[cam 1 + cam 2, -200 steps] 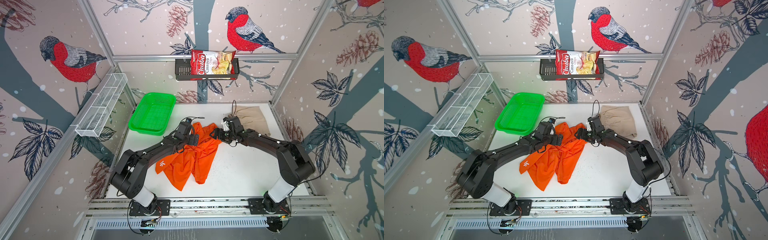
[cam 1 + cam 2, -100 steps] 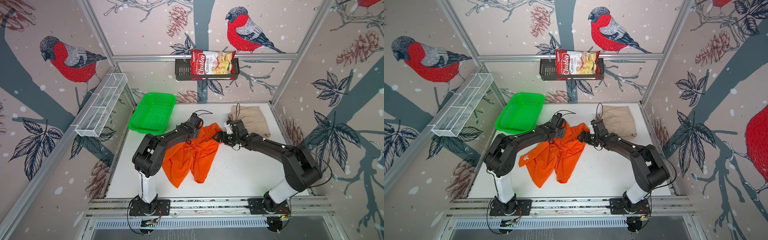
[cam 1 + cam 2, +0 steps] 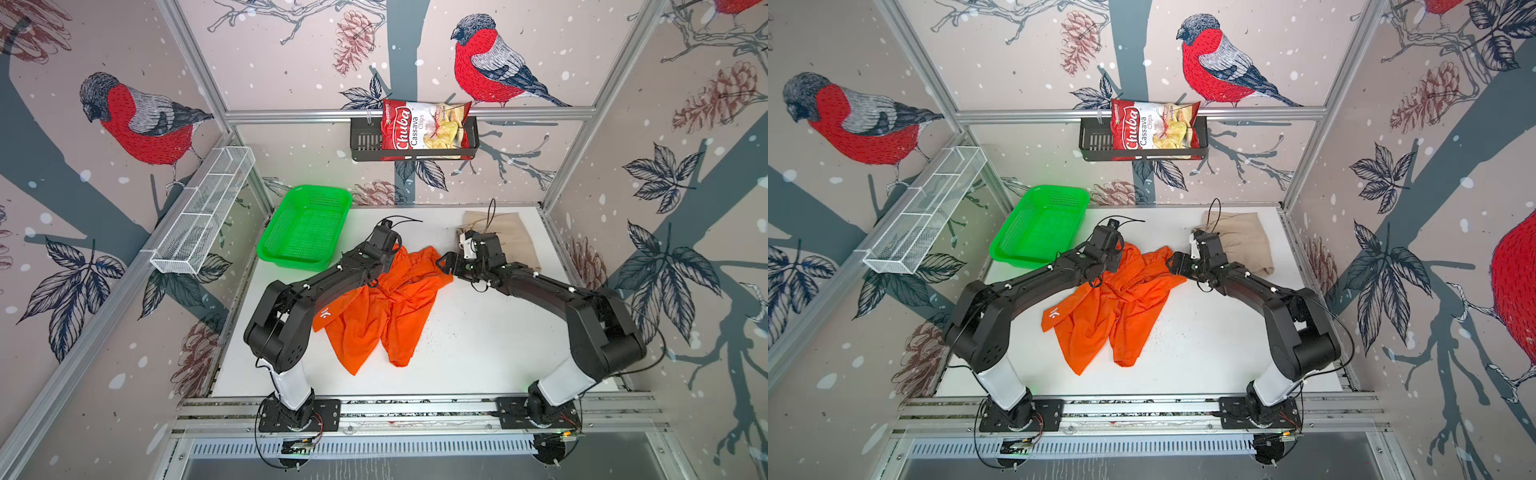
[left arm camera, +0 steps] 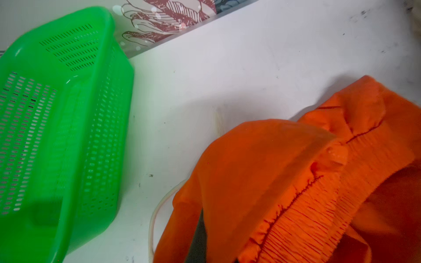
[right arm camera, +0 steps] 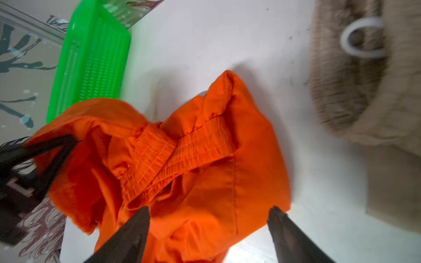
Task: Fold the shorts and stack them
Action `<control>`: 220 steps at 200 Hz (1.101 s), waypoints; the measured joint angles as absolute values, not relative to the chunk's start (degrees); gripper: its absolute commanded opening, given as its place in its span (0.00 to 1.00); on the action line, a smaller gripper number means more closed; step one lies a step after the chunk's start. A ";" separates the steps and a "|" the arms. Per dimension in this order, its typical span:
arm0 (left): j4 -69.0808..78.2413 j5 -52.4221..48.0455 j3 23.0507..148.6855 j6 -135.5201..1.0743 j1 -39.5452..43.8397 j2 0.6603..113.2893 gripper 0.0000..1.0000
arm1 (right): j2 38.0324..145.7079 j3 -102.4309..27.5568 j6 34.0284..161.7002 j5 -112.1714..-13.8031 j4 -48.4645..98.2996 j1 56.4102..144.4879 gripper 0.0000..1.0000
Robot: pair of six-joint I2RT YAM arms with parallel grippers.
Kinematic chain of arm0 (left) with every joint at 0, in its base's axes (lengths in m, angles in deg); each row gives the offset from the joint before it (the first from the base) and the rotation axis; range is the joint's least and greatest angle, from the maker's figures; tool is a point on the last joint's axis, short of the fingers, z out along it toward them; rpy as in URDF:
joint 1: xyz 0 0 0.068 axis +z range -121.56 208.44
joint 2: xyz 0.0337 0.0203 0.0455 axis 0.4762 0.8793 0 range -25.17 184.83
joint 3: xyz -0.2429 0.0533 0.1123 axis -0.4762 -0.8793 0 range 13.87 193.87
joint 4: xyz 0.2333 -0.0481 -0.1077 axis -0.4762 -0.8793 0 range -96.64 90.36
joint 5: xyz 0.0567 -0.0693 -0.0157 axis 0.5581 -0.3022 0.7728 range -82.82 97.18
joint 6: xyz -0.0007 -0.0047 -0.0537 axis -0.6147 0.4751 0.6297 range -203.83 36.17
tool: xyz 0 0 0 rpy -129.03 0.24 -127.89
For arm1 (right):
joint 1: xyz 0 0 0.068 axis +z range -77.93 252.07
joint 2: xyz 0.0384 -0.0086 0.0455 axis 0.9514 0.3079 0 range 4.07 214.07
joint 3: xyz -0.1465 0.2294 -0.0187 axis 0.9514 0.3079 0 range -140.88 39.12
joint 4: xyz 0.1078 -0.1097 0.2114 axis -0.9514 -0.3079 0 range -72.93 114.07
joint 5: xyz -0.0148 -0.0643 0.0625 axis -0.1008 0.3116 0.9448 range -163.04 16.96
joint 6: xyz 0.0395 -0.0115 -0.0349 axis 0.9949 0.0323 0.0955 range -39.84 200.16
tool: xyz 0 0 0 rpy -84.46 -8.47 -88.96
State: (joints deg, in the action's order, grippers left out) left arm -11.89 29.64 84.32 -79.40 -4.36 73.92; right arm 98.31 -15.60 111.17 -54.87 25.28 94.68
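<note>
Left gripper (image 5: 68,142): clamped shut on the waistband edge of the orange shorts (image 3: 374,328).
Right gripper (image 5: 209,209): fingers spread wide over the opposite waist corner, gripping nothing.
Orange shorts: bright, crumpled mid-table (image 3: 478,340), legs trailing frontward, white logo near one hem.
Beige shorts (image 3: 515,237): folded in the far right corner.
</note>
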 measured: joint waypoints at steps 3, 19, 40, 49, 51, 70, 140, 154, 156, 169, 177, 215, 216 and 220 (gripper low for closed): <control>-11.89 29.62 84.24 -79.53 -4.36 73.53 0.00 | 98.92 -15.89 110.82 -54.98 25.28 94.22 0.83; -11.93 28.94 83.67 -79.60 -4.34 71.98 0.00 | 101.82 -17.20 109.66 -54.80 25.24 91.90 0.83; -12.09 28.11 83.03 -79.56 -4.25 70.01 0.00 | 106.00 -19.38 108.26 -54.63 24.71 88.51 0.83; -12.22 27.85 82.68 -79.51 -4.25 69.00 0.00 | 108.03 -20.81 107.52 -54.65 24.14 87.05 0.83; -12.24 27.78 82.62 -79.51 -4.25 68.76 0.00 | 108.58 -21.18 107.30 -54.63 24.01 86.66 0.83; -12.22 27.15 81.85 -79.29 -4.25 66.64 0.00 | 113.04 -24.08 106.99 -54.52 22.68 83.27 0.83; -12.39 26.80 79.89 -79.34 -4.03 60.24 0.00 | 120.36 -31.12 104.11 -50.69 26.70 75.71 0.82; -12.50 26.67 79.89 -79.73 -4.03 58.53 0.00 | 120.05 -31.60 104.07 -50.69 25.78 74.79 0.82; -12.52 26.65 79.89 -79.75 -4.03 58.27 0.00 | 119.90 -31.62 104.04 -50.76 25.52 74.66 0.82; -12.48 26.17 79.89 -79.97 -4.03 56.50 0.00 | 118.04 -31.58 103.85 -51.46 23.29 74.42 0.82; -12.50 25.03 79.89 -80.61 -4.03 55.19 0.00 | 115.73 -31.27 103.52 -51.81 22.46 74.59 0.82; -11.58 21.75 79.93 -81.50 -3.92 50.10 0.00 | 98.72 -24.28 99.39 -51.50 27.40 81.32 0.84; -11.58 21.66 79.95 -81.52 -3.92 49.99 0.00 | 98.48 -24.08 99.28 -51.46 27.51 81.56 0.84; -11.61 21.14 80.04 -81.72 -3.90 49.79 0.00 | 96.67 -22.82 98.25 -51.39 28.21 83.27 0.84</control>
